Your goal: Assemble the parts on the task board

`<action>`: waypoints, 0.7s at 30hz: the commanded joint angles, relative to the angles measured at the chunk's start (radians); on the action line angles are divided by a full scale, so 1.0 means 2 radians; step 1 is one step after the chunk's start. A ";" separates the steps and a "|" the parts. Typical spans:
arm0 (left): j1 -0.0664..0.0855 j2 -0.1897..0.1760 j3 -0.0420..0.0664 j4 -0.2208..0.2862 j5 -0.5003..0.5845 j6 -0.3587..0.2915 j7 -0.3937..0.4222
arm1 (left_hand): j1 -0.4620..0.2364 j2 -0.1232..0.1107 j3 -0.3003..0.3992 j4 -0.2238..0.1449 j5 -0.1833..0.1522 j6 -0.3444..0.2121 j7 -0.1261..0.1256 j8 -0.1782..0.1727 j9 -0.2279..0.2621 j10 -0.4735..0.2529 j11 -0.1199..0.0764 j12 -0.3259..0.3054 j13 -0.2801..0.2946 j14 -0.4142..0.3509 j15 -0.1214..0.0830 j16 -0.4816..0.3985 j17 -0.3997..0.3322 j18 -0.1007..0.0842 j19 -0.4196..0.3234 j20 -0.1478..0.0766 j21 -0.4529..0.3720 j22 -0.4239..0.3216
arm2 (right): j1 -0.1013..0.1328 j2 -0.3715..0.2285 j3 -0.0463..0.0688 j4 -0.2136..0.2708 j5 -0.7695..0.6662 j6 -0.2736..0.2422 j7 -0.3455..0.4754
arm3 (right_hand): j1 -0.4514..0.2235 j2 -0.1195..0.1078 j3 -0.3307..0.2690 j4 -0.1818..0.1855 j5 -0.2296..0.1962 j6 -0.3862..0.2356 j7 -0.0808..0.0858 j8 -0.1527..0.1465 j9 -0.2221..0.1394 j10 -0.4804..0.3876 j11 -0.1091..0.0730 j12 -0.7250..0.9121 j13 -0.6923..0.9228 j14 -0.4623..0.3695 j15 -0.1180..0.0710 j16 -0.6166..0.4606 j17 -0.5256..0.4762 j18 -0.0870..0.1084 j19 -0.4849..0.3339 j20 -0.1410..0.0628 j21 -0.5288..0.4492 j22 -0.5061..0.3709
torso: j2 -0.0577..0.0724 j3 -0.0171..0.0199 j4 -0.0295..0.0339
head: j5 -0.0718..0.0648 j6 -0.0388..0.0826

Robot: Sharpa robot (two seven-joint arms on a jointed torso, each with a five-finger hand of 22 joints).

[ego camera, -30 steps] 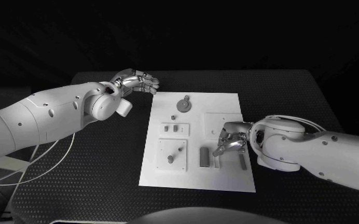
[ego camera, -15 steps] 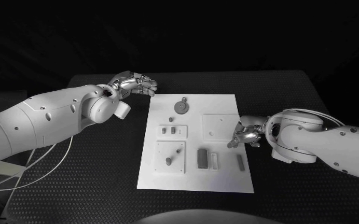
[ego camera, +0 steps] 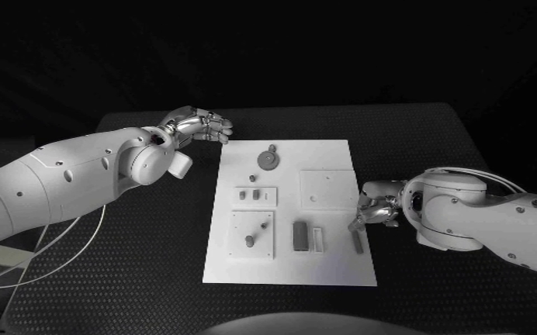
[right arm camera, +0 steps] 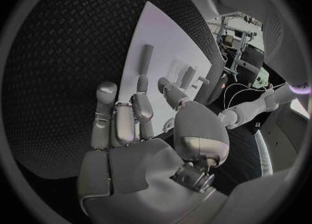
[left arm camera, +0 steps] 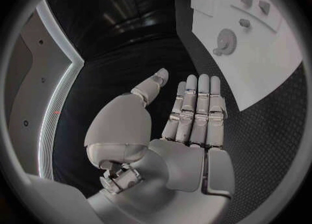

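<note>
Task board (ego camera: pixel 293 212) — I logged it mid-table, grey parts (ego camera: pixel 300 235) seated on it; left hand (ego camera: pixel 199 126) off its far corner, fingers extended, empty; right hand (ego camera: pixel 375 212) at its right edge — grasp I couldn't tell.

You've got two chunky white arms here, glossy rounded shells with small dark screw holes dotted along the left arm (ego camera: pixel 67 176). The right arm (ego camera: pixel 481 219) has a thin pale cable looping over its wrist housing, and a couple of pale cables trail beside the left one too. Each ends in a silver metallic hand: left hand (ego camera: pixel 202 126) and right hand (ego camera: pixel 375 212), with segmented fingers (left arm camera: pixel 195 104) and smooth grey palm plates.
</note>
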 commanded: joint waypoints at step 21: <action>0.000 -0.001 -0.002 0.001 -0.001 0.008 0.004 | -0.006 -0.001 -0.003 0.001 -0.001 -0.001 -0.001 0.001 -0.001 0.003 -0.001 0.002 -0.001 -0.001 0.002 -0.003 0.002 0.009 -0.003 0.001 0.002 -0.001 | -0.035 0.004 0.000 -0.003 -0.032 0.028 -0.007 | -0.037 -0.014 0.003 0.033 0.002 0.007 -0.001 0.001 0.000 0.002 -0.003 0.004 0.003 -0.001 0.001 -0.003 0.003 0.011 0.000 0.001 -0.004 0.008 | 0.001 -0.0004 0.0015 | -0.004 -0.001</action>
